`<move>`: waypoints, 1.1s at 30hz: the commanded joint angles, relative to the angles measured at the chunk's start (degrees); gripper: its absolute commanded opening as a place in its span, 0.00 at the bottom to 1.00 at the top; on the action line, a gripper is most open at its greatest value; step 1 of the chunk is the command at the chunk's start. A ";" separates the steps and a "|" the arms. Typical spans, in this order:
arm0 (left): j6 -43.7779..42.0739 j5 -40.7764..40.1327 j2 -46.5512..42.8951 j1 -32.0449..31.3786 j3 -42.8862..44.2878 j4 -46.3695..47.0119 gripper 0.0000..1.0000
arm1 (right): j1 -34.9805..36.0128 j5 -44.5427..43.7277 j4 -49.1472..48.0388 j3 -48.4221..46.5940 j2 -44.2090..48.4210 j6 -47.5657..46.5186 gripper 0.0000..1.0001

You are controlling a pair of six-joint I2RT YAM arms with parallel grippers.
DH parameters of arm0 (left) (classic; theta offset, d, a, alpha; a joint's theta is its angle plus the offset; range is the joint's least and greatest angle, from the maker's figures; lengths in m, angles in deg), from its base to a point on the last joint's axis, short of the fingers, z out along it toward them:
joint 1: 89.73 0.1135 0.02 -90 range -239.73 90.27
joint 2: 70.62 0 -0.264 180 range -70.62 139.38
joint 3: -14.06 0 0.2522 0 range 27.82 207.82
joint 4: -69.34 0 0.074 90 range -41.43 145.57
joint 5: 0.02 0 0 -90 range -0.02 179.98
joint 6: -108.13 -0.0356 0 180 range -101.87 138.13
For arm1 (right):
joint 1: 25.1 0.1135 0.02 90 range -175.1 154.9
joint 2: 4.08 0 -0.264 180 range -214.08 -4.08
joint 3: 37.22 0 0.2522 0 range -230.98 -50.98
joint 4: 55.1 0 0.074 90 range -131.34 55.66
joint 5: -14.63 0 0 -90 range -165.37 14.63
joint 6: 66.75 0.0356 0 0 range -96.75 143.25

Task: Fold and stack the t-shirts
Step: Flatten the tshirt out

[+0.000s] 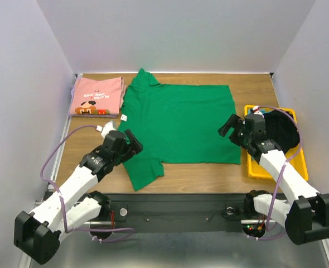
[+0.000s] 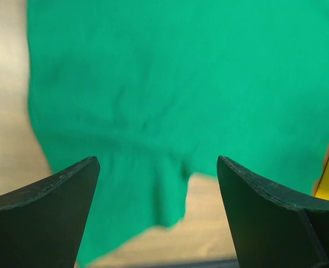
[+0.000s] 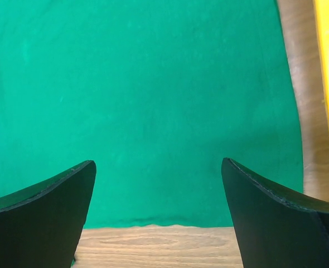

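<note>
Green t-shirt [image 1: 178, 120] lies mid-worktop, looks limp and light. Left gripper [image 1: 132, 142] and right gripper [image 1: 231, 125] gape empty. I'd pinch its near-edge corners.

We note the right gripper [image 3: 158, 162], jaws spread wide, nothing between. Green t-shirt [image 3: 142, 100] fills the view, flat. Tabletop [image 3: 153, 245] below its edge. Yellow tray [image 3: 327, 84] at right.
</note>
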 commanded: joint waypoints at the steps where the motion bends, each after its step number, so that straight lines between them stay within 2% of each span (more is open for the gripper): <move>1: 6.71 3.28 -0.68 -4.13 -2.65 -9.59 0.99 | 0.50 1.01 -1.70 1.23 1.34 1.50 1.00; 5: 9.62 2.93 3.09 -7.99 -2.84 -16.19 0.98 | 0.50 0.22 -1.53 1.58 0.38 1.76 1.00; 13: 6.21 9.16 14.43 -9.85 -2.05 -16.38 0.91 | 0.41 -1.62 -0.74 1.67 -0.77 1.58 1.00; 22: 6.29 8.55 24.45 -12.31 -1.43 -14.71 0.82 | 0.50 -4.43 -0.56 1.50 -1.47 1.67 1.00; 25: 5.85 8.29 26.13 -12.40 -1.17 -14.44 0.65 | 0.41 -5.23 -0.39 1.76 -1.74 2.20 1.00; 26: 5.85 8.29 25.78 -12.40 -1.25 -14.44 0.54 | 0.50 -5.40 -0.47 1.76 -1.82 2.55 1.00; 28: 5.94 7.94 25.08 -12.40 -1.69 -14.01 0.42 | 0.50 -6.01 -0.39 1.94 -1.82 2.90 1.00; 31: 5.76 7.85 23.41 -12.40 -1.96 -13.48 0.07 | 0.50 -6.72 -0.30 2.20 -0.95 3.52 1.00; 32: 5.42 7.59 22.88 -12.40 -2.04 -13.39 0.00 | 0.50 -6.98 0.14 2.37 -0.51 3.78 1.00; 33: 5.24 7.15 22.62 -12.40 -1.96 -13.22 0.00 | 0.50 -7.25 0.58 2.55 -0.16 3.87 1.00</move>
